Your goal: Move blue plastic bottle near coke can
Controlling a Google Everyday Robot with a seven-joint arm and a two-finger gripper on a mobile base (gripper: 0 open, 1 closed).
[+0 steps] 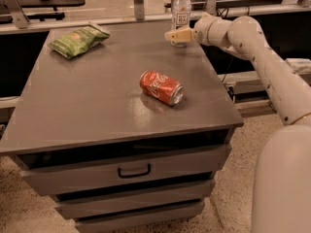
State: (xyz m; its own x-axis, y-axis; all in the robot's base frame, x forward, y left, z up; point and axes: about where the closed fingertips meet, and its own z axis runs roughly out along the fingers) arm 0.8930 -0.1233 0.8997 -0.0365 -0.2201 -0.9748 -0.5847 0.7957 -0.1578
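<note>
**Bench-top holdings: one bottle, one can, one bag, gripper in attendance**

Item 1. The blue plastic bottle: clear, colourless plastic, cylindrical, topped with a white screw cap and banded with a white label in dark print. It is stood upright at the far right edge of the bench.

Item 2. The coke can: red metal with white script and silver ends. It is laid on its side near the middle of the bench, well apart from the bottle.

Item 3. A green crisp bag: crinkled and flat, laid at the far left corner.

Item 4. The gripper: pale beige and tapered. It is held level across the front of the bottle's lower part, at the end of a smooth white arm. Whether it is apart, together or clamped cannot be told.

Item 5. The bench: a matt grey, smooth top with drawers stacked beneath, the upper one fitted with a dark handle.
</note>
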